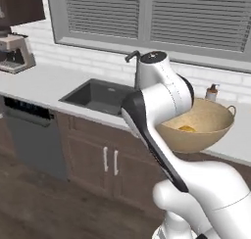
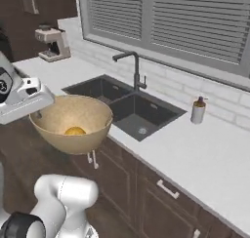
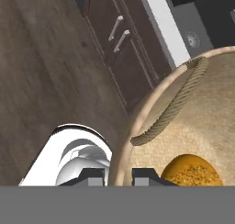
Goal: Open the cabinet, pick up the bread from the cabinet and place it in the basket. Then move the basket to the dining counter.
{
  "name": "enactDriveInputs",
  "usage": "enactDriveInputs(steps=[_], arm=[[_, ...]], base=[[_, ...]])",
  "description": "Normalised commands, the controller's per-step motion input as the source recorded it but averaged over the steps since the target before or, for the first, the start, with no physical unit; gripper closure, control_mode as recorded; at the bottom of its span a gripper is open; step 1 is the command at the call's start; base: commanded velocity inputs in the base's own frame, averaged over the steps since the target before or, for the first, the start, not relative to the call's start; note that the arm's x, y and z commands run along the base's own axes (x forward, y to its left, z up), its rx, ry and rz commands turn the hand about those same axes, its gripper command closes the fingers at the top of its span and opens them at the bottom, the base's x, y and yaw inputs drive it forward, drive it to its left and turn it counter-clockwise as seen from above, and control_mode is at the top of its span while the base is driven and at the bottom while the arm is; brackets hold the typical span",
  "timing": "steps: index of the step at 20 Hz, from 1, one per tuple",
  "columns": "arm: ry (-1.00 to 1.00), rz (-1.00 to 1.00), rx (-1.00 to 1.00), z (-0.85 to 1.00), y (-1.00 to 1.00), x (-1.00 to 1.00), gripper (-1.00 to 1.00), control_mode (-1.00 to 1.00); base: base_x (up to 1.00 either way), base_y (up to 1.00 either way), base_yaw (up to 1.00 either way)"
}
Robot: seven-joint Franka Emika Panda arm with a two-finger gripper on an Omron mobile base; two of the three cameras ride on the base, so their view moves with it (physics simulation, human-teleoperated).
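The tan basket hangs in the air in front of the sink counter, level and off any surface. My gripper is shut on its rim, one fingertip outside the wall and one inside, beside a rope loop handle. The golden bread lies at the bottom of the basket; the bread shows in both base views. My hand reaches the basket from the left. A dark brown cabinet with a silver bar handle stands at the far left. The dining counter is out of view.
A dark double sink with a black faucet sits in the white counter. A soap bottle stands to its right, a coffee machine at the back left. Low cabinet doors and a dishwasher lie below, above wooden floor.
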Motion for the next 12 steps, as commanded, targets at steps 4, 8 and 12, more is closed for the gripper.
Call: enactDriveInputs(steps=[4,8,12], arm=[[0.00,0.00,0.00,0.00,0.00,0.00,1.00,1.00],[0.00,0.00,0.00,0.00,0.00,0.00,1.00,1.00],[0.00,0.00,0.00,0.00,0.00,0.00,1.00,1.00]], base=[[-0.03,0.51,1.00],[-0.05,0.56,1.00],[-0.16,0.67,0.98]])
